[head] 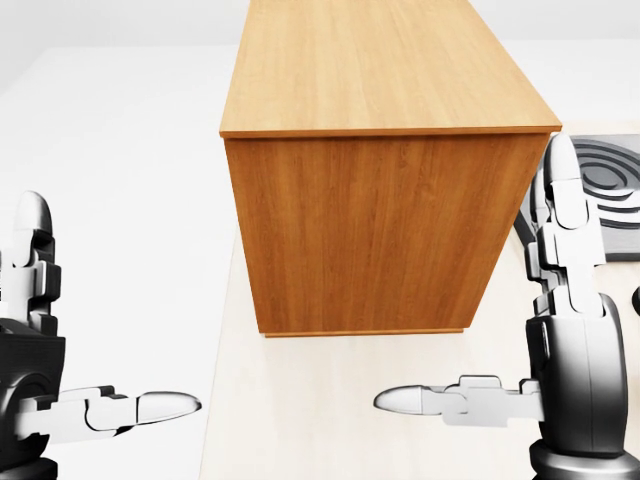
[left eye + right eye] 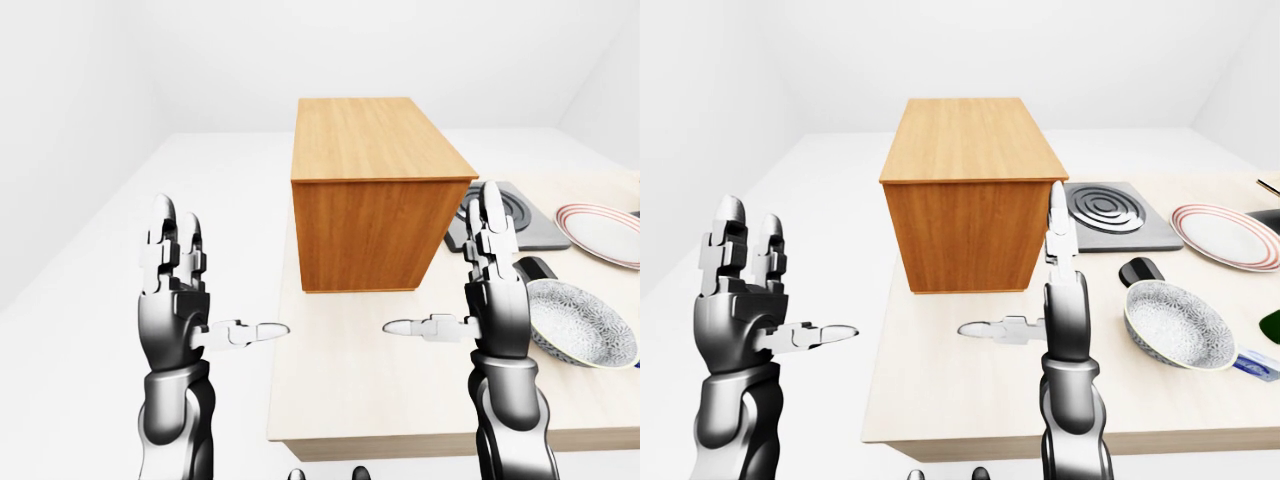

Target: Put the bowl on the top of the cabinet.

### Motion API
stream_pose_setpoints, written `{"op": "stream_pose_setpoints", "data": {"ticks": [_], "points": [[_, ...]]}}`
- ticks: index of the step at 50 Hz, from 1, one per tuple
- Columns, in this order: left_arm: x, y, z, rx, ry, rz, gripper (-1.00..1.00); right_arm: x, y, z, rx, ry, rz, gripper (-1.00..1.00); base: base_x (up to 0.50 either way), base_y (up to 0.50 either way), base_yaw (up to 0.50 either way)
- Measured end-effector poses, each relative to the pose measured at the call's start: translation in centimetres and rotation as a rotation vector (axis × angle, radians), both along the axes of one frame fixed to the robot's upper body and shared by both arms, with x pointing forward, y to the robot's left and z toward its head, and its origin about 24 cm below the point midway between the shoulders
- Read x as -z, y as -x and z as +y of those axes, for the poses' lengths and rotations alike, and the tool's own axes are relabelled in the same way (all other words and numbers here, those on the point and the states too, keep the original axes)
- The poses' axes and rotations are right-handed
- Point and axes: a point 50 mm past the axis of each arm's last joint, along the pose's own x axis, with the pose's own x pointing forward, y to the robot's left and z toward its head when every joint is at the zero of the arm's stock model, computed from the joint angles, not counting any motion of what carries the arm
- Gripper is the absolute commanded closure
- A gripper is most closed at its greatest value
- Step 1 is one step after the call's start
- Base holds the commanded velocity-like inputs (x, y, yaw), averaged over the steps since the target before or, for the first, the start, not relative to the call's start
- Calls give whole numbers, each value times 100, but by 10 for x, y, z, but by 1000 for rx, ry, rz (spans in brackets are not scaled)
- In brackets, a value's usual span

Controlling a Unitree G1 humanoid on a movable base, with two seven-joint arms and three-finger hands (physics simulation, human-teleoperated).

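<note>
A grey patterned bowl [image 2: 1178,322] rests on the pale wooden table [image 2: 970,390], to the right of my right hand. The tall wooden cabinet [image 1: 380,100] stands on the table straight ahead, and its flat top is bare. In the head view the bowl does not show. My left hand [image 2: 215,290] hovers left of the table edge, fingers spread and holding nothing. My right hand [image 2: 450,280] stands upright over the table, below and right of the cabinet. It is open, with the thumb pointing left, and is apart from the bowl.
A dark stove plate with rings [image 2: 1105,212] lies right of the cabinet. A red-rimmed plate [image 2: 1225,235] sits further right. A black cup [image 2: 1140,272] stands just above the bowl. Small dark and blue items [image 2: 1255,362] lie at the right edge.
</note>
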Motion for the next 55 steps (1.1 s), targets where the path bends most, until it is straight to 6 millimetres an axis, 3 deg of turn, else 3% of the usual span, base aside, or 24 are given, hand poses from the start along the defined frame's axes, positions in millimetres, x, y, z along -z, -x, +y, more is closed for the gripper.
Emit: {"op": "stream_pose_setpoints", "data": {"ticks": [10, 18, 30, 55], "points": [[1, -1, -1, 6, -5, 7, -100, 0, -1, -2, 9, -1, 0, -100, 0, 0, 0], [5, -2, -2, 4, -7, 22, -100, -36, 5, -53, 148, 174, -76, -100, 0, 0, 0], [8, -3, -2, 5, -8, 37, -100, -63, 20, -86, 265, 300, -124, -100, 0, 0, 0], [7, -2, -3, 9, -12, 36, -100, -66, 39, -121, 378, 564, 62, -100, 0, 0, 0]]}}
